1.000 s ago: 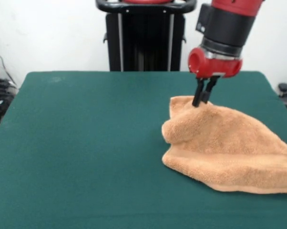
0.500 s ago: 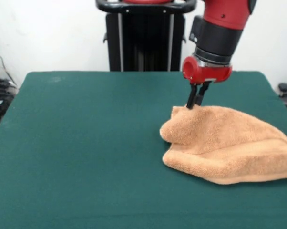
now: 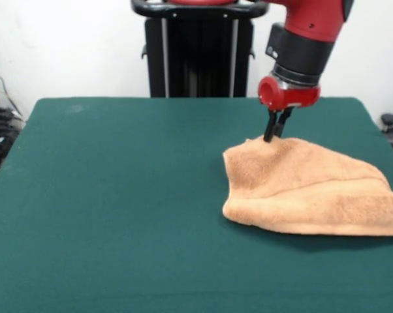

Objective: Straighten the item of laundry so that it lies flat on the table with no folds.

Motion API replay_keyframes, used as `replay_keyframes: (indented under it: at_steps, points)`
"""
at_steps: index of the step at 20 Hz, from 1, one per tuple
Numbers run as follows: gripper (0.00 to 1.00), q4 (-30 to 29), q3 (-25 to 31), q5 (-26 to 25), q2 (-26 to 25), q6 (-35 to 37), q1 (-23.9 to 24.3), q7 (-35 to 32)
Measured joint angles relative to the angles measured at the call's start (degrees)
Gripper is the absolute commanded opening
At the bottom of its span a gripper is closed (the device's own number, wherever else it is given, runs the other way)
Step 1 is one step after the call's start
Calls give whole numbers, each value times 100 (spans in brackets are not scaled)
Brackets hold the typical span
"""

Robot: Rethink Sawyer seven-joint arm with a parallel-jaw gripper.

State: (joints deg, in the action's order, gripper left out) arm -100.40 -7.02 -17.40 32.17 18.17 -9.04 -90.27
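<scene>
Towel (image 3: pixel 311 189) is soft, light, limp, still doubled over on tabletop (image 3: pixel 105 195). Gripper (image 3: pixel 273 137) fingers pinched closed on its far edge; better hold: 1 corner.

Towel (image 3: pixel 314 195): orange-tan, rumpled, folded over itself, right side of table (image 3: pixel 118 195), runs off pic's right edge.
Gripper (image 3: pixel 270 139): black fingers close together, pinching towel's raised far-left edge.
Arm (image 3: pixel 301 45): red/black, comes down from top.
Table: dark green.
</scene>
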Motion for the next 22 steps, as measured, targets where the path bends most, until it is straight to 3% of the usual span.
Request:
replay_keyframes:
  at_steps: [6, 11, 22]
  points:
    - [0, -113, -171, 2, -222, -425, -271, 0]
    - [0, -119, -549, 27, -707, -1398, -659, 0]
    - [0, -161, -730, 244, -824, -1724, -732, 0]
